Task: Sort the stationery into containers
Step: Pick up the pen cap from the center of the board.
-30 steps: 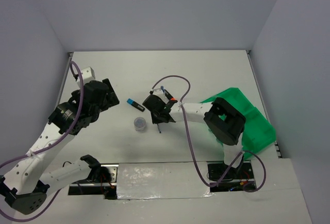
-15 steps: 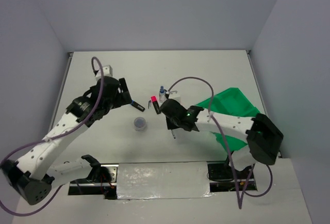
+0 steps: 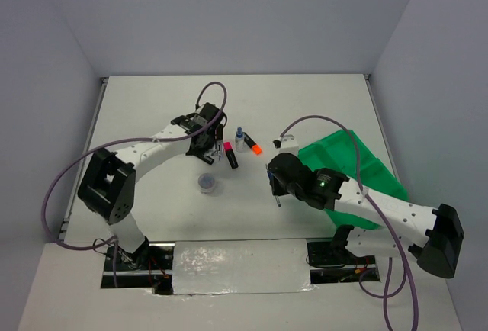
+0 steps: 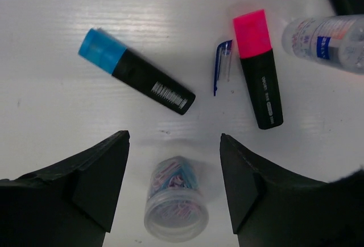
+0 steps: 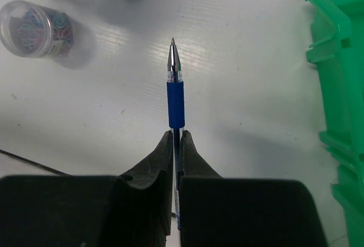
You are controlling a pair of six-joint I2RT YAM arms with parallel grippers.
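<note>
while right end effector [image 5: 177, 135] pinches a blue pen [image 5: 176, 96], left end effector [image 4: 173, 140] gapes wide, empty

Top view high above near edge of table [image 3: 305, 102], looking down; wrist views close, downward, sharing round tub [image 4: 175, 206]

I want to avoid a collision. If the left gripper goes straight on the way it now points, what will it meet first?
Probably the blue-capped black highlighter, which lies ahead of the open fingers of the left gripper. The small round clear tub of coloured paper clips stands off to one side. Depth is unclear.
</note>
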